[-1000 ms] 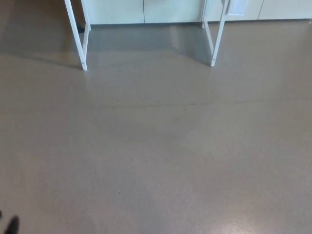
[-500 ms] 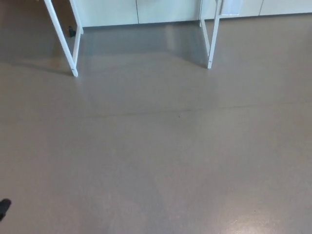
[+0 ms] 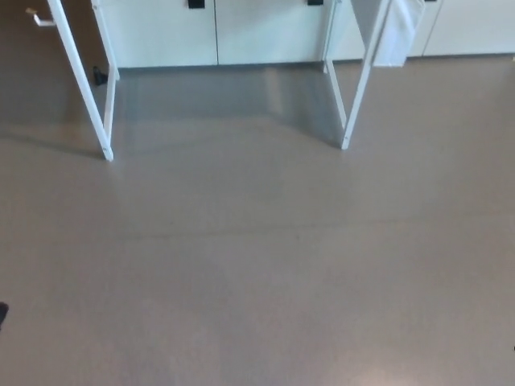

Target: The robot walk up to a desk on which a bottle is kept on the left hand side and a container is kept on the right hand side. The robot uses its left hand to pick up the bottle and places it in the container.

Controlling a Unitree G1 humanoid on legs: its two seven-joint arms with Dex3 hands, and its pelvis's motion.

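Grey floor [image 3: 257, 273] is lying open from near edge to far. Desk legs [image 3: 88, 96] are standing beyond, white cabinets [image 3: 217, 32] behind. Bottle and container: not showing. Hands: state cannot be told. No writing is showing legibly.

From my seat I can see only the lower frame of the table [image 3: 348, 88] — thin white legs slanting down to the grey-brown floor [image 3: 257, 265], one pair at the upper left, one at the upper right. The right pair meets the floor near the centre-right of the view; the left pair [image 3: 92, 96] lands further out. The tabletop is cut off by the top edge, so the bottle and the container don't show — I cannot tell their state or pose from here.
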